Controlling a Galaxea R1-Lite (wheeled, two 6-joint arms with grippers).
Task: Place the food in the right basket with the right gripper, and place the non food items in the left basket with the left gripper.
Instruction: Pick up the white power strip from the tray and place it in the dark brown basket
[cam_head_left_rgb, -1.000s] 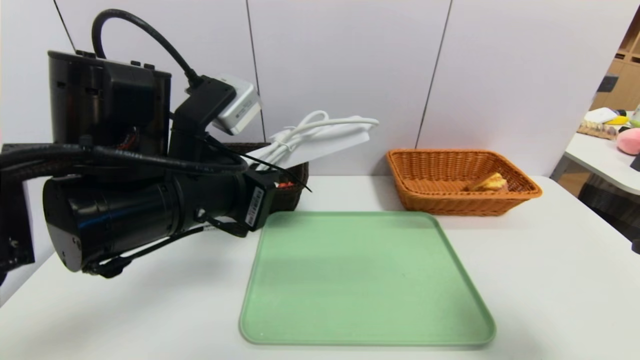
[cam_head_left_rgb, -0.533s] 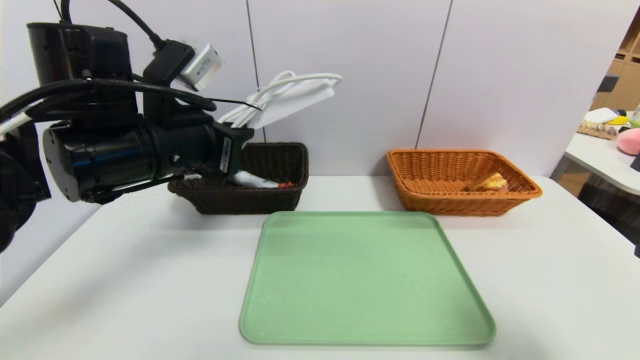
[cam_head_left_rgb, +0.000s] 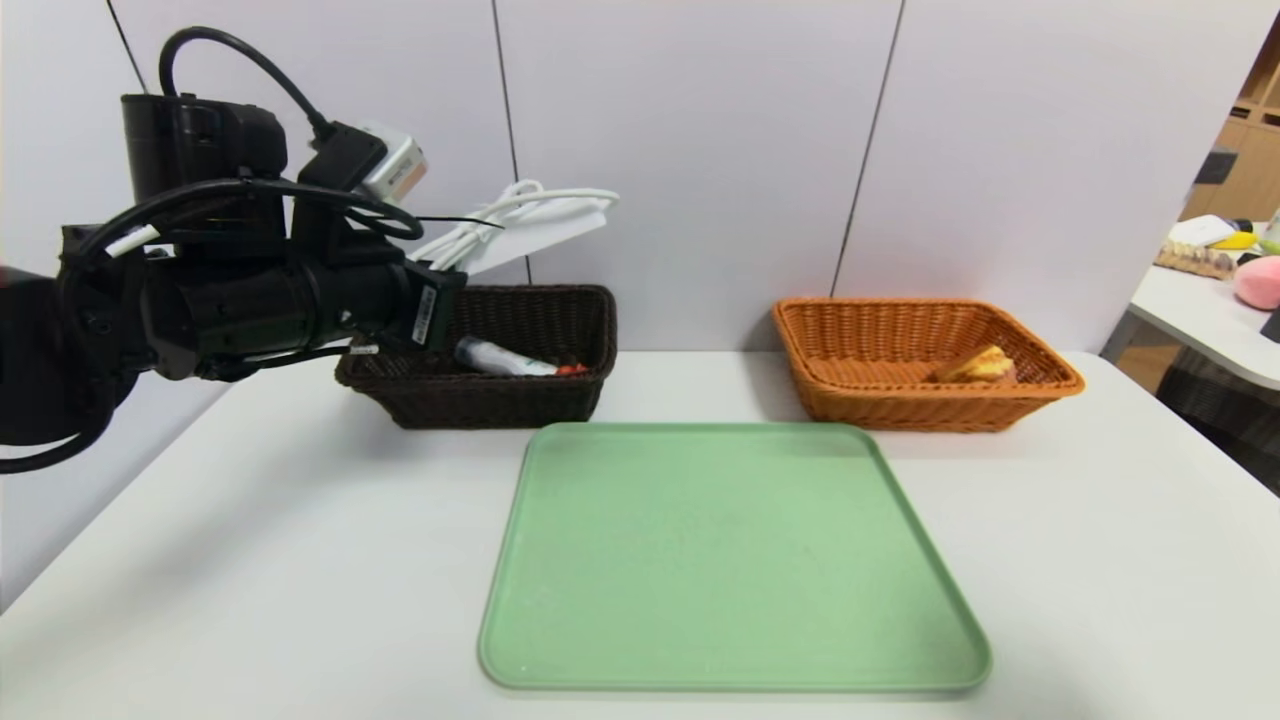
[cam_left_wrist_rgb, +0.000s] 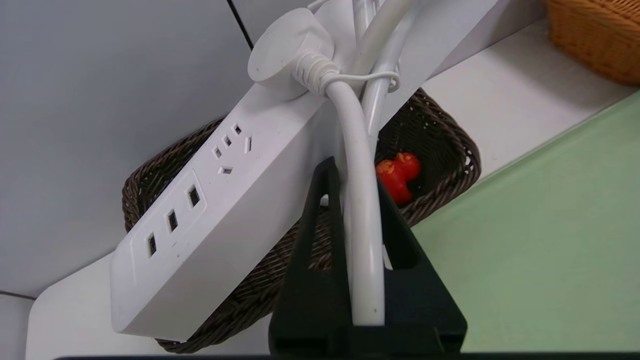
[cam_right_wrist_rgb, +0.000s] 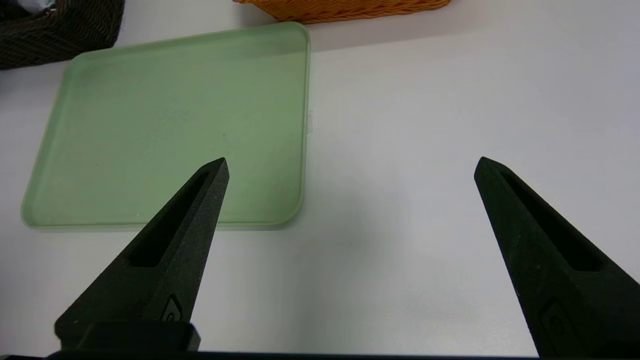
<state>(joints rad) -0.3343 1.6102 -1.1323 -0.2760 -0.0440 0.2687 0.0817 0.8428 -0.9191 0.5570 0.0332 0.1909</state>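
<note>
The left gripper (cam_left_wrist_rgb: 350, 172) hung above the left part of the dark brown basket (cam_head_left_rgb: 495, 405), its jaws pinching the coiled white cord (cam_left_wrist_rgb: 367, 240) of the power strip (cam_left_wrist_rgb: 215, 215). The strip slanted over that basket, clear of its rim, its right end raised in the head view. The basket stood by the bench's (cam_head_left_rgb: 300, 560) back edge, left of the middle. Inside, toward its right end, the clear bottle (cam_head_left_rgb: 505, 358) lay slantwise, with the small red toy (cam_head_left_rgb: 572, 369) just beside its right end.

In the middle of the bench, the green tray (cam_head_left_rgb: 735, 560) lay flat, its back left corner near the dark basket's front. The orange wicker basket (cam_head_left_rgb: 910, 410) stood beyond the tray's back right corner, by the bench's back edge. The bun (cam_head_left_rgb: 978, 366) sat inside toward its right end.

The right gripper (cam_right_wrist_rgb: 353, 160) hung over the bench by the tray's front right corner, jaws spread wide and holding nothing.
</note>
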